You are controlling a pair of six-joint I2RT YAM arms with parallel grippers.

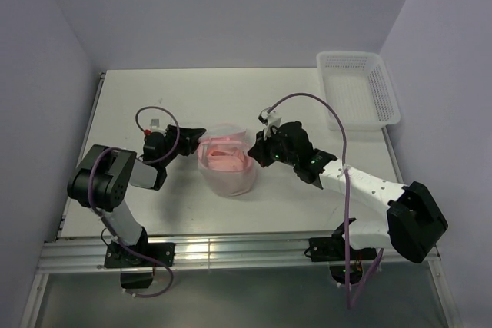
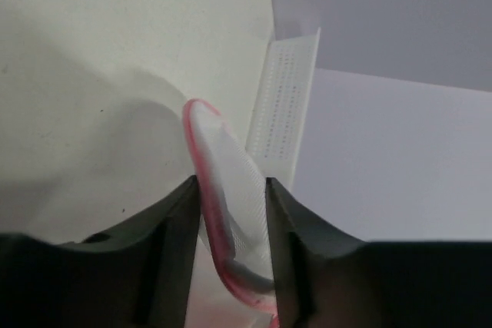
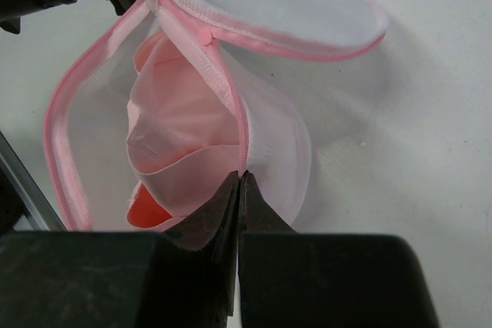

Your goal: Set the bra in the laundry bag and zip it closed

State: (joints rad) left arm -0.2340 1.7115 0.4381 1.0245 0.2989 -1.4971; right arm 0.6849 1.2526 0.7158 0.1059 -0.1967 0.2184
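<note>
With left hand (image 1: 195, 134), clamps narrowly on the raised pink-rimmed flap of the laundry bag (image 1: 227, 178) in the middle of the worktop (image 1: 231, 97). With right hand (image 3: 240, 178), pinches tight on the bag's pink zipper edge from the opposite side. Holds the mouth agape, zipper unclosed, with the bra (image 3: 188, 128) folded inside. Leaves white basket (image 1: 357, 90) well apart at far right corner.
</note>
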